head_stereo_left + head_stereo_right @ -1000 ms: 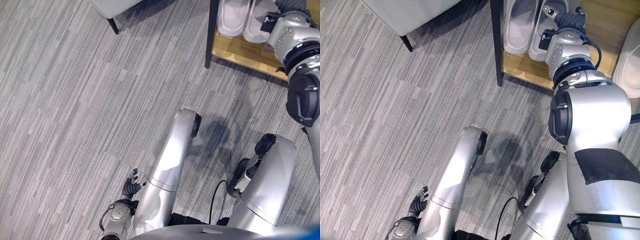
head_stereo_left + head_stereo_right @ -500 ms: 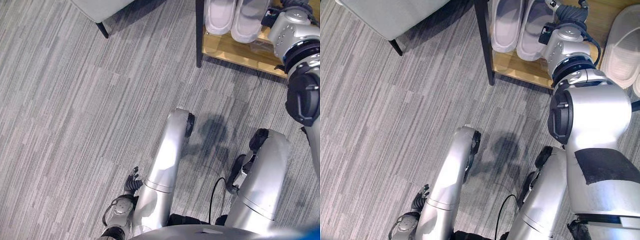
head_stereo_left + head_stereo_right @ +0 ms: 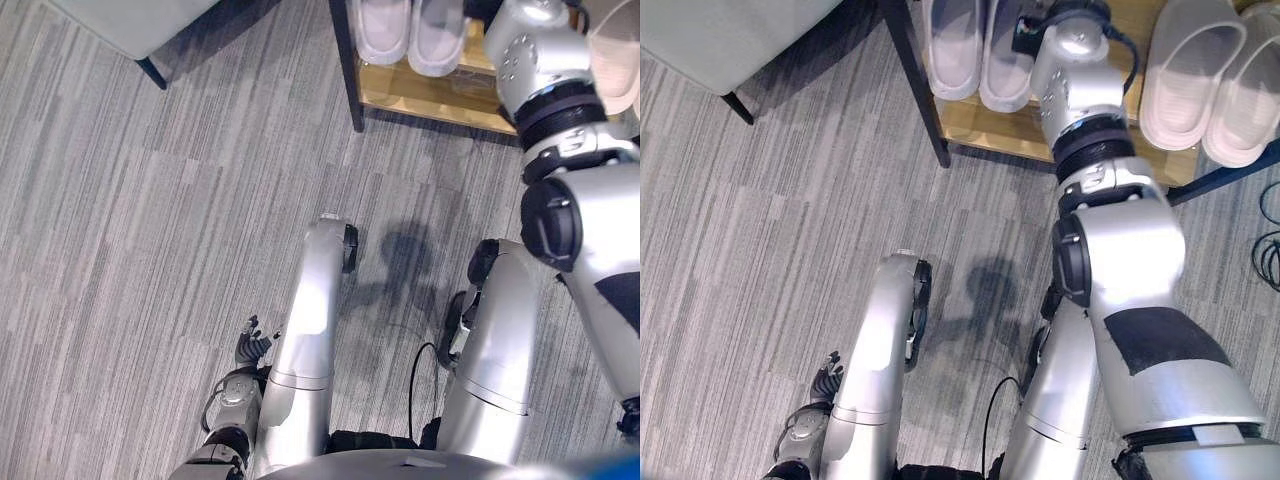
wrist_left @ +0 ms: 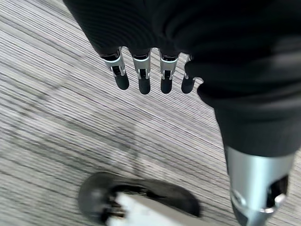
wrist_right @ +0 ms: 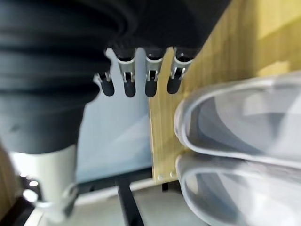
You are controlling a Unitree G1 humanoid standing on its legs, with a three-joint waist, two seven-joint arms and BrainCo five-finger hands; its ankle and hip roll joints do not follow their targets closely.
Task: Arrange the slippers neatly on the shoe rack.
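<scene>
A wooden shoe rack [image 3: 985,125] with black legs stands at the far edge of the carpet. A pair of pale slippers [image 3: 955,50] lies side by side on its left part, and a second pale pair [image 3: 1185,70] lies on its right part. My right hand [image 3: 1040,20] is stretched out over the shelf between the two pairs, close beside the left pair. In the right wrist view its fingers [image 5: 129,77] are straight and hold nothing, with the wood [image 5: 225,52] and two slippers [image 5: 244,117] just past them. My left hand [image 3: 250,350] hangs low over the carpet, fingers [image 4: 141,77] relaxed and empty.
A grey upholstered seat [image 3: 730,40] on thin black legs [image 3: 738,108] stands to the left of the rack. Grey striped carpet [image 3: 120,220] covers the floor in front of both.
The camera has moved: the rack has slid left in the picture, and the second pair of slippers has come into view. My right hand stays beside the left pair.
</scene>
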